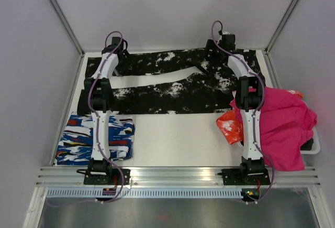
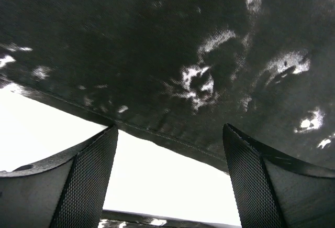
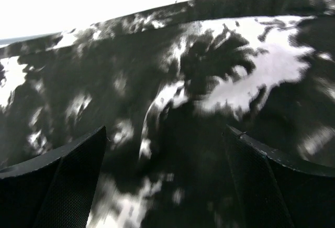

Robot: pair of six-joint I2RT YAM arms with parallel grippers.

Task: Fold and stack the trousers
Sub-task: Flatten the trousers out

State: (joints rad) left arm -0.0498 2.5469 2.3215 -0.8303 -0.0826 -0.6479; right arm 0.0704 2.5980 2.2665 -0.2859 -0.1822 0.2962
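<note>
Item: trousers (image 1: 172, 89), lying flat across far side of table (image 1: 178, 139), legs running L, waist R, prob. so each arm is taking one end for folding.
L gripper (image 2: 170, 133): fingers spread, hovering at a seamed leg edge, gripping nothing.
R gripper (image 3: 166, 133): fingers spread over waist-end fabric.
Wrist views are giving finger state; top view is giving layout, incl. streaked folded garment (image 1: 97, 139) and magenta cloth (image 1: 285, 123).
</note>
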